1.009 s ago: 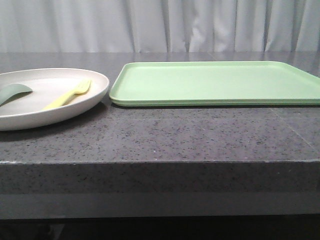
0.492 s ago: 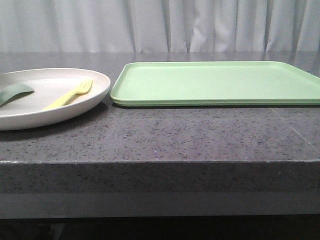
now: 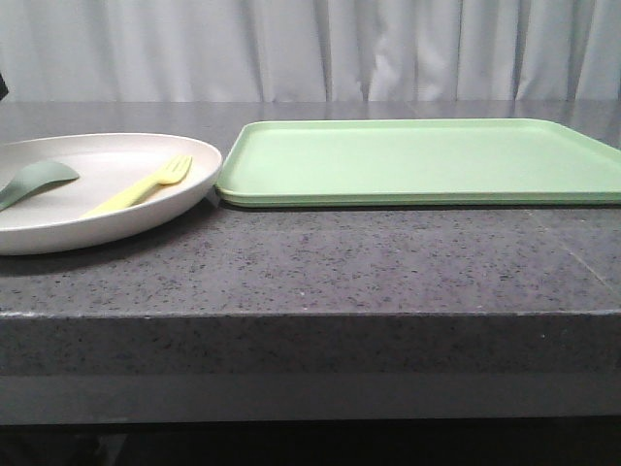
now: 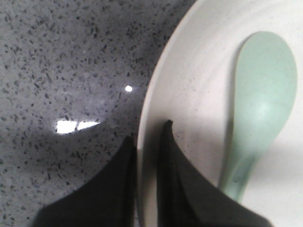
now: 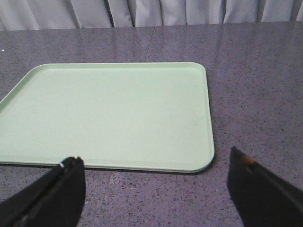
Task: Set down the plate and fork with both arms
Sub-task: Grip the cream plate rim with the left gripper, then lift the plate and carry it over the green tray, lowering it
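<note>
**Plate pinched at its rim on the stone counter, right arm waiting wide open**

A dark grey speckled stone counter [image 3: 320, 267] fills the front view, with a thick front edge and a pale pleated curtain [image 3: 310, 49] hanging behind it. A rectangular light-green tray [image 3: 417, 160] lies flat toward the middle and right of the counter, with nothing on it.

The left gripper [image 4: 147, 156] shows in its own wrist view and as a dark bit at the left edge of the front view. Its two dark fingers [image 4: 173, 175] are drawn close together with the rim of the plate [image 4: 189, 94] between them, one finger over the counter outside the rim and the other inside the dish. The gap between them is narrow, just the rim's thickness, so the grip is closed on the plate's edge.

The right gripper [image 5: 156, 184] is spread wide, its two dark fingertips far apart and holding nothing. It hangs above bare counter at the near side of the tray.

The plate [image 3: 58, 209] is a large, round, shallow cream-white dish, matte, with a raised rim. It sits at the left of the counter, cut off by the picture's edge, its right rim just beside the tray's left end. The fork [image 3: 146, 184], small and pale yellow, lies inside the plate with its tines pointing toward the tray. A dull grey-green spoon [image 3: 34, 182] lies in the plate too, left of the fork and apart from it.
</note>
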Robot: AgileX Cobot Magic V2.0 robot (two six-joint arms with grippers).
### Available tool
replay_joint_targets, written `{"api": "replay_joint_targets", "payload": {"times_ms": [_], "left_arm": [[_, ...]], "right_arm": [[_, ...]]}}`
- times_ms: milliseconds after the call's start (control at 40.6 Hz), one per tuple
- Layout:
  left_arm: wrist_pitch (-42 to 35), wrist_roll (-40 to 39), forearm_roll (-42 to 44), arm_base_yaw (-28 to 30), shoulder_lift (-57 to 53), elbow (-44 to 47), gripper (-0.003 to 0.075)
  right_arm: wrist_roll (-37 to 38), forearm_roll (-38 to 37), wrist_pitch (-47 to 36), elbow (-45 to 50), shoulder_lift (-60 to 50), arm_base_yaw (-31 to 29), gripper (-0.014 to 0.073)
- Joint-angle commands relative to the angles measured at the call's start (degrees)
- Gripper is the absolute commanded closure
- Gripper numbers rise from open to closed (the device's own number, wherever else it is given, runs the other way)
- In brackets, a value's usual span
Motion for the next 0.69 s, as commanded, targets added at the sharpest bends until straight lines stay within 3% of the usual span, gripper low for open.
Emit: {"api": "replay_joint_targets", "payload": {"times_ms": [0, 98, 418, 665], "left_arm": [[0.7, 1.9, 0.0, 0.3, -2.2, -1.1, 0.0738], [0.4, 3.7, -4.4, 2.5, -3.9, -1.1, 0.0738], [0.3, 18.4, -31.5, 14.6, -9.2, -1.1, 0.0738], [-0.5, 18.8, -37.3, 13.0, -9.4, -1.1, 0.0738]], "right_arm": [[-0.4, 0.1, -5.1, -2.1, 0.5, -0.3, -0.0039], [-0.4, 0.1, -5.1, -2.1, 0.5, -0.3, -0.0039], [-0.4, 0.1, -5.1, -2.1, 0.5, -0.3, -0.0039], [-0.4, 0.1, -5.1, -2.1, 0.5, -0.3, -0.0039]]}}
